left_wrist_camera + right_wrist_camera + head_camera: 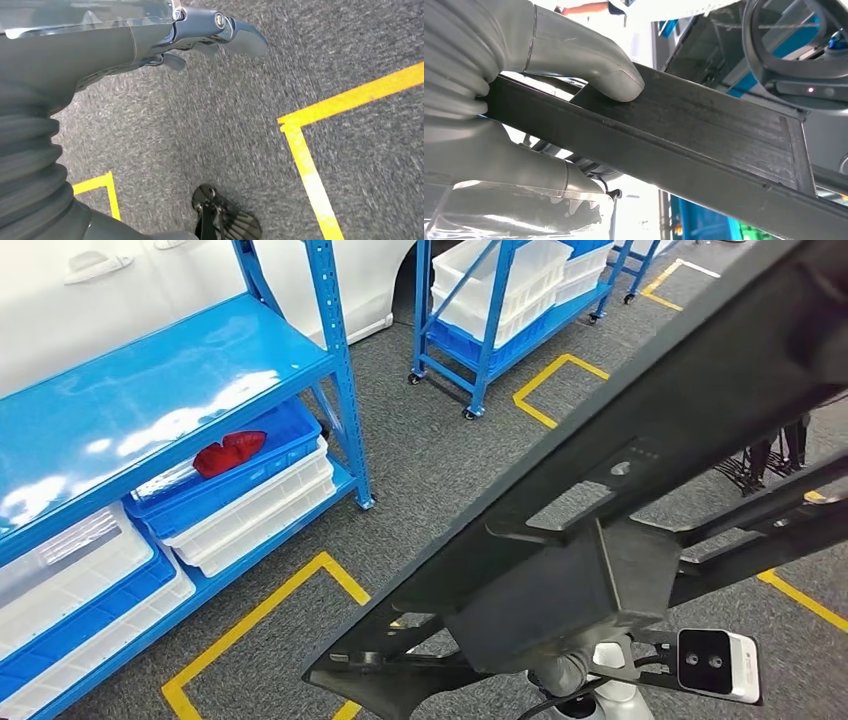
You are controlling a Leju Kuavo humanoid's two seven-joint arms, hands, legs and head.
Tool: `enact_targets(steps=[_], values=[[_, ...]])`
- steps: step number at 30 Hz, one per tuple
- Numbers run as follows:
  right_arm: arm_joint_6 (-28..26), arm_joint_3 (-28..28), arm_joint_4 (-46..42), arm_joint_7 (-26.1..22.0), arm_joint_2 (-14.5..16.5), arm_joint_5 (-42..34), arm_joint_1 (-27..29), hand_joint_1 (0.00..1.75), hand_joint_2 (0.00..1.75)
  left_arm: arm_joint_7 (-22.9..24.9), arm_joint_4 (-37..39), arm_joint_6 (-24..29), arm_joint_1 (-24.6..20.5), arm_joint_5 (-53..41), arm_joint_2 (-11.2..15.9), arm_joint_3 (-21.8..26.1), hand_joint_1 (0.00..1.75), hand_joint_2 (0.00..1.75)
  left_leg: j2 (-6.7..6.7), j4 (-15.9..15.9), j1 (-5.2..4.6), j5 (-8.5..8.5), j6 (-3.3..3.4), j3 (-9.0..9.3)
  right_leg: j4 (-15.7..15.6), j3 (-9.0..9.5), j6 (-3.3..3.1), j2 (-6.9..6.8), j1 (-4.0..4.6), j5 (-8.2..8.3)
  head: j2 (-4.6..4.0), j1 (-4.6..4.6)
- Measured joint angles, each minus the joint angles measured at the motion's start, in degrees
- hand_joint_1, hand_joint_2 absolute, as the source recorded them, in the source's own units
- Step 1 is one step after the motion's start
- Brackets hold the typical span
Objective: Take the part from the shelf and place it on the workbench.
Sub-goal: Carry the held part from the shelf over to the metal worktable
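A long black plastic part [640,460] with ribs and a boxy bracket crosses the head view on a slant, close to the camera. My right hand [559,55] grips it: the thumb presses on its flat face [704,130] and the fingers wrap under its edge. In the head view that hand is hidden behind the part; the silver wrist [600,685] shows below it. The blue shelf [170,380] stands to the left, apart from the part. My left hand [200,35] hangs over the grey carpet, fingers apart and holding nothing.
On the shelf's lower level a blue bin [270,455] holds a red part [228,452], above stacked white bins [250,510]. A second blue rack [500,310] on wheels stands farther back. Yellow tape lines [250,615] mark the carpet. A white car body [120,280] is behind the shelf.
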Motion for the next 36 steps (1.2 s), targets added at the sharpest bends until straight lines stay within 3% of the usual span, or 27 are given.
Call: enact_targets(steps=[1, 2, 3, 5, 7, 9, 11, 13, 15, 16, 17, 18, 20, 22, 24, 25, 27, 29, 31, 32, 33, 34, 36], values=[[-0.10, 0.06, 0.35, 0.00, 0.09, 0.01, -0.11, 1.75, 1.75, 0.06, 0.00, 0.03, 0.02, 0.08, 0.07, 0.13, 0.00, 1.75, 0.55, 0.01, -0.01, -0.05, -0.04, 0.01, 1.05, -0.49, 0.14, -0.18, -0.13, 0.15, 0.00, 0.01], [-0.16, 0.11, 0.66, 0.00, 0.17, 0.01, -0.23, 1.75, 1.75, 0.10, 0.00, 0.04, 0.01, 0.10, 0.11, 0.22, 0.00, 1.75, 1.07, 0.02, -0.01, -0.11, -0.13, 0.07, -0.32, 0.23, 0.19, -0.43, -0.23, 1.36, 0.00, 0.01], [-0.17, 0.17, 0.90, 0.00, 0.25, 0.02, -0.43, 1.75, 1.75, 0.10, -0.01, 0.04, -0.01, 0.12, 0.14, 0.27, 0.00, 1.75, 1.56, 0.02, -0.01, -0.21, -0.27, 0.20, -3.85, 2.07, 0.11, -0.99, -0.24, 3.26, 0.00, 0.02], [-0.18, 0.34, 1.23, 0.00, 0.44, 0.04, -0.96, 1.75, 1.75, 0.10, -0.01, 0.03, 0.00, 0.14, 0.14, 0.35, 0.00, 1.75, 2.43, 0.08, -0.21, -0.52, -0.75, 0.52, -12.05, 6.27, -0.60, -3.59, 0.16, 6.23, 0.00, 0.01], [-0.18, 0.48, 1.47, -0.01, 0.66, 0.05, -1.33, 1.75, 1.75, 0.11, -0.01, 0.02, 0.03, 0.14, 0.18, 0.43, 0.00, 1.75, 3.32, 0.09, -0.52, -0.81, -1.38, 0.76, -15.59, 7.85, -1.55, -4.93, 0.72, 6.84, 0.00, -0.05], [-0.18, 0.52, 1.67, -0.01, 0.80, 0.07, -1.43, 1.75, 1.75, 0.13, -0.01, 0.02, -0.02, 0.14, 0.21, 0.47, 0.00, 1.75, 4.26, -0.08, -0.57, -1.00, -2.03, 1.01, -15.87, 7.75, -2.30, -3.72, 0.84, 6.95, 0.00, -0.09], [-0.17, 0.54, 1.76, -0.01, 0.95, 0.10, -1.53, 1.75, 1.75, 0.12, -0.01, 0.01, -0.05, 0.14, 0.21, 0.49, 0.00, 1.75, 2.90, 1.33, -0.32, -2.25, -2.56, 0.64, -16.36, 7.96, -3.05, -2.57, 0.60, 7.25, 0.00, -0.23], [0.00, 0.58, 1.79, -0.02, 1.26, 0.35, -1.57, 1.75, 1.75, 0.11, -0.01, -0.05, 0.06, 0.15, 0.22, 0.58, 0.00, 1.75, 0.19, 7.52, -0.12, -5.70, -2.83, -2.11, -16.64, 8.15, -3.63, -1.39, 0.46, 7.40, 0.00, -0.48], [0.51, 0.59, 1.83, -0.01, 1.43, 0.67, -1.40, 1.75, 1.75, 0.08, -0.01, -0.24, 0.25, 0.14, 0.23, 0.68, 0.00, 1.75, -0.85, 15.36, -0.10, -8.71, -2.98, -6.08, -16.61, 8.18, -3.84, 0.01, 0.56, 7.38, 0.00, -0.61], [0.75, 0.58, 1.86, 0.00, 1.44, 0.84, -1.26, 1.75, 1.75, 0.01, 0.00, -0.43, 0.32, 0.07, 0.22, 0.69, 0.00, 1.75, -0.96, 17.14, -0.10, -8.73, -3.02, -7.18, -16.57, 8.23, -3.84, 0.76, 0.60, 7.37, 0.00, -0.61], [0.90, 0.55, 1.88, 0.00, 1.44, 1.04, -1.14, 1.75, 1.75, -0.06, 0.00, -0.65, 0.35, -0.12, 0.22, 0.70, 0.00, 1.75, -1.02, 16.53, -0.08, -7.50, -3.02, -7.20, -16.50, 8.31, -3.79, 1.55, 0.61, 7.33, 0.00, -0.63], [0.92, 0.51, 1.89, 0.00, 1.46, 1.28, -1.06, 1.75, 1.75, -0.13, 0.00, -0.86, 0.32, -0.34, 0.22, 0.70, 0.00, 1.75, -1.25, 13.71, -0.03, -5.36, -2.97, -6.14, -16.38, 8.43, -3.70, 2.32, 0.59, 7.25, 0.00, -0.63], [0.70, 0.42, 1.84, -0.01, 1.54, 1.63, -1.03, 1.75, 1.75, -0.17, 0.00, -1.27, 0.23, -0.82, 0.26, 0.70, 0.00, 1.75, -3.18, 5.49, 0.17, -1.24, -2.80, -2.74, -15.90, 8.45, -3.30, 3.72, 0.58, 6.95, 0.00, -0.69], [0.15, 0.40, 1.70, -0.02, 1.62, 1.73, -1.08, 1.75, 1.75, -0.11, 0.01, -1.58, 0.08, -1.12, 0.27, 0.68, 0.00, 1.75, -4.86, 1.37, 0.20, -0.09, -2.44, -1.08, -15.45, 8.03, -2.67, 4.87, 0.54, 6.82, 0.00, -0.73], [-0.61, 0.41, 1.55, -0.02, 1.61, 1.60, -1.09, 1.75, 1.75, 0.19, 0.02, -1.54, -0.19, -1.42, 0.19, 0.68, 0.00, 1.75, -4.32, 1.08, 0.06, -0.17, -1.77, -0.95, -15.45, 7.65, -1.94, 5.90, 0.41, 7.01, 0.00, -0.75], [-0.99, 0.40, 1.44, -0.02, 1.56, 1.41, -1.04, 1.75, 1.75, 0.42, 0.02, -1.33, -0.30, -1.54, 0.08, 0.68, 0.00, 1.75, -3.69, 0.88, 0.07, -0.02, -1.35, -0.82, -15.31, 7.55, -1.64, 5.74, 0.37, 6.90, 0.00, -0.74], [-1.65, 0.36, 1.11, -0.02, 1.39, 0.99, -0.91, 1.75, 1.75, 0.83, 0.02, -0.94, -0.28, -1.77, -0.21, 0.68, 0.00, 1.75, -2.43, 0.41, 0.15, 0.24, -0.53, -0.53, -12.50, 6.25, -1.06, 3.49, 0.42, 5.12, -0.01, -0.48], [-2.13, 0.20, 0.74, -0.02, 1.00, 0.98, -0.34, 1.75, 1.75, 1.21, 0.02, -1.17, -0.02, -2.29, -0.62, 0.58, 0.00, 1.75, -1.21, 0.31, -0.07, 0.21, -0.07, -0.48, -5.24, 2.71, -0.57, 0.76, 0.34, 1.51, -0.01, -0.19], [-2.25, -0.10, 0.39, -0.02, 0.40, 1.44, 0.77, 1.75, 1.75, 1.33, 0.02, -1.96, 0.18, -2.78, -1.14, 0.41, 0.00, 1.75, 0.06, 0.33, -0.22, 0.07, 0.05, -0.46, 0.72, -0.38, -0.27, 0.02, 0.19, -0.29, -0.01, -0.16], [-2.19, -0.25, 0.27, -0.02, 0.08, 1.72, 1.32, 1.75, 1.75, 1.22, 0.02, -2.39, 0.17, -2.86, -1.38, 0.35, 0.00, 1.75, 0.64, 0.34, -0.25, -0.01, 0.04, -0.40, 0.73, -0.45, -0.26, -0.14, 0.16, 0.35, 0.00, -0.16], [-2.07, -0.37, 0.13, -0.02, -0.21, 1.94, 1.74, 1.75, 1.75, 1.07, 0.02, -2.80, 0.11, -2.85, -1.64, 0.32, 0.00, 1.75, 1.19, 0.34, -0.27, -0.11, -0.02, -0.29, -1.71, 0.74, -0.35, -0.43, 0.17, 1.95, 0.00, -0.15], [-1.95, -0.45, -0.06, -0.02, -0.46, 2.07, 2.03, 1.75, 1.75, 0.91, 0.02, -3.13, 0.03, -2.84, -1.90, 0.28, 0.00, 1.75, 1.67, 0.34, -0.30, -0.23, -0.14, -0.12, -5.80, 2.87, -0.60, -1.30, 0.28, 3.95, 0.00, -0.15], [-1.62, -0.58, -0.52, -0.03, -0.81, 2.14, 2.33, 1.75, 1.75, 0.65, 0.02, -3.60, -0.05, -2.86, -2.40, 0.20, 0.00, 1.75, 2.60, 0.43, -0.57, -0.58, -0.57, 0.21, -13.35, 6.70, -1.45, -3.83, 0.88, 6.45, 0.00, -0.18]])
